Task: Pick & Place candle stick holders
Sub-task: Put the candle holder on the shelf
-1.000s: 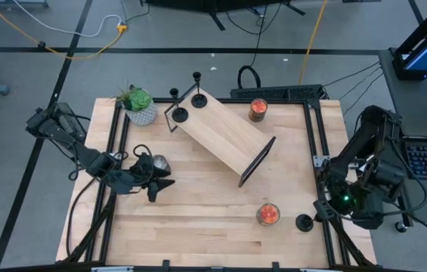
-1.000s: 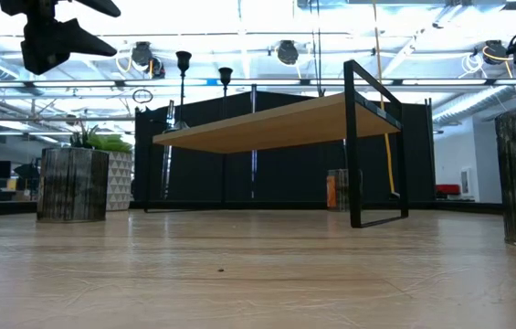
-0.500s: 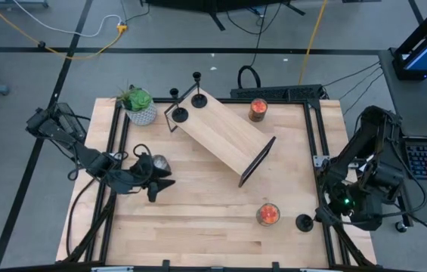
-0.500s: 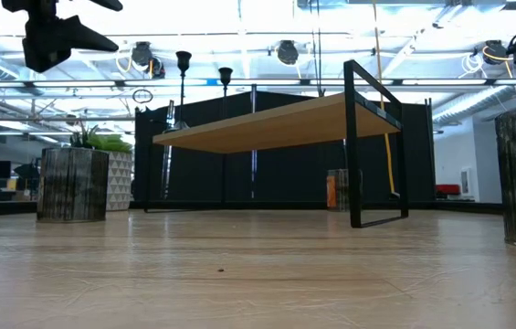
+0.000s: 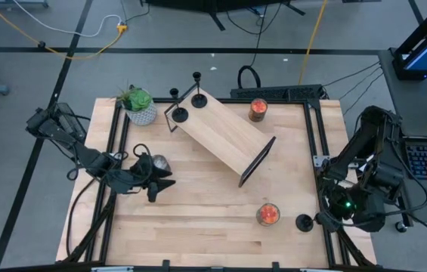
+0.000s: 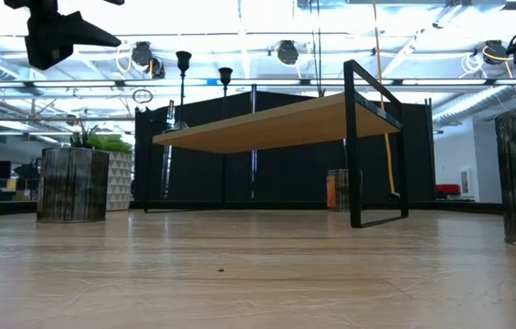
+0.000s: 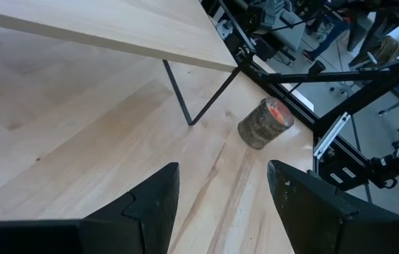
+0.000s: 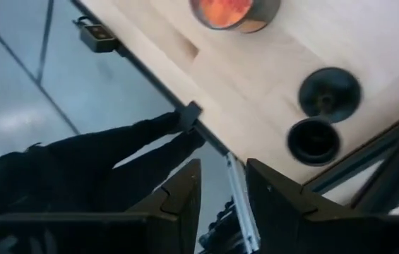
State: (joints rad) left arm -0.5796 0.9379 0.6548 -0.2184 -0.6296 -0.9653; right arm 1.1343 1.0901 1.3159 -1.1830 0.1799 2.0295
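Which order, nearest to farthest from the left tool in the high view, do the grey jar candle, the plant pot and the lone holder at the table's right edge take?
Measured from the left tool:
1. Grey jar candle, right beside it.
2. Plant pot, at the far left corner.
3. Lone candle stick holder, across the table by the right tool.

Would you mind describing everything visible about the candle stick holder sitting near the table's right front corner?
The candle stick holder is matte black, with a round disc base and a short upright stem ending in a cup, seen from above in the right wrist view. It stands upright on the wooden table, close to the right edge, beside an orange-red jar candle but apart from it. The right gripper hangs nearby, off the table's edge, not touching it.
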